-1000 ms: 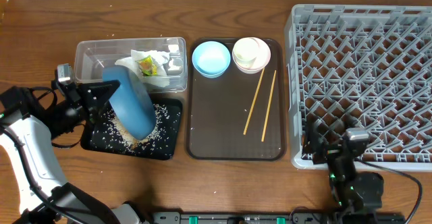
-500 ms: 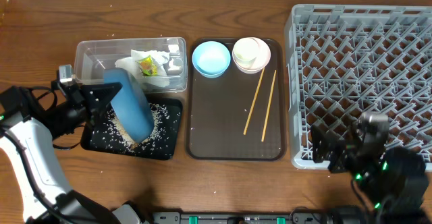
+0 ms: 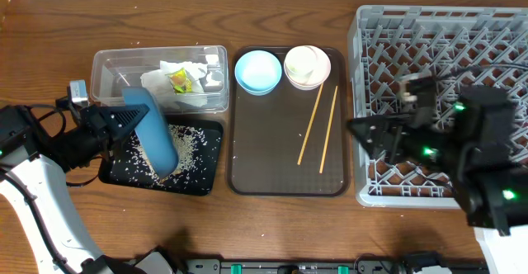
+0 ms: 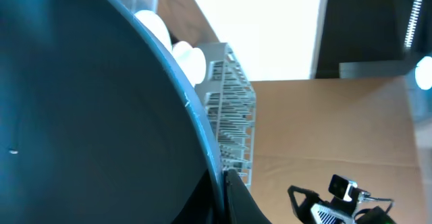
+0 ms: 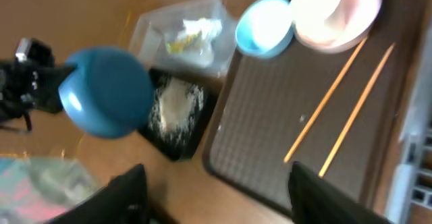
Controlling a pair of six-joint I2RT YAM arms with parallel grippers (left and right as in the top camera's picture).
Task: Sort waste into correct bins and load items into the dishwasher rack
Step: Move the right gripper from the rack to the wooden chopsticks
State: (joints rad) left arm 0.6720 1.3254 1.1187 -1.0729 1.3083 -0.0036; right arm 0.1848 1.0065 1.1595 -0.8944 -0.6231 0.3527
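Dark-blue plate (image 3: 154, 138) tilted steeply over the black tray (image 3: 111, 173), where rice grains (image 3: 188, 144) lie; the pour is best finished with the rim inside the tray walls until the last grains slide off. Left gripper (image 3: 115, 119): jaws pinching the plate's rim. Right gripper (image 3: 375, 134): jaws spread, empty, above the left edge of the dishwasher rack (image 3: 462, 35).

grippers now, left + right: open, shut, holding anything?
Left gripper: shut on the large dark-blue round plate.
Right gripper: open, nothing between its fingers.
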